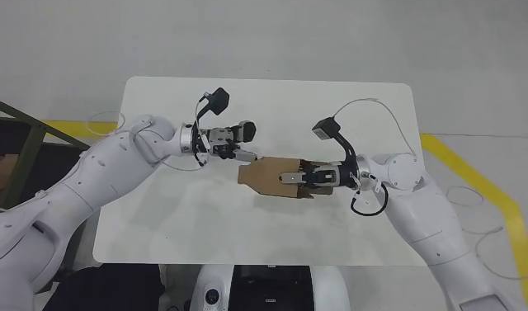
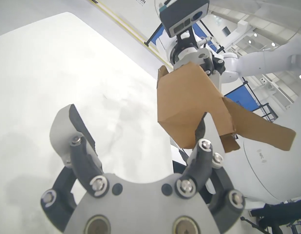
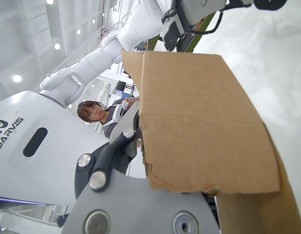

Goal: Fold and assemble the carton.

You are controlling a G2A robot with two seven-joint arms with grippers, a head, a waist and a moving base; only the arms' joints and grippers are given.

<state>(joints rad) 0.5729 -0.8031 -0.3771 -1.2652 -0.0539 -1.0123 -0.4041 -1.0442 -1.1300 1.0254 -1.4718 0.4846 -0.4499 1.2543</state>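
While my right gripper (image 1: 293, 179) pinches the carton (image 1: 271, 172) steady, I should push its end flap (image 2: 260, 129) inward along the crease with my spread left gripper (image 1: 249, 143).

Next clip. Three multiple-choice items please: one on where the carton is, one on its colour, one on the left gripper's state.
1. Where is the carton? A) flat on the floor B) over the table, in the right gripper C) inside a bin
2. What colour is it? A) white B) blue C) brown
3. The left gripper has its jaws: A) open B) shut on the carton C) shut on a cable
Key: 1 B, the right gripper grips it above the table; 2 C, plain brown cardboard; 3 A, the jaws stand wide apart.
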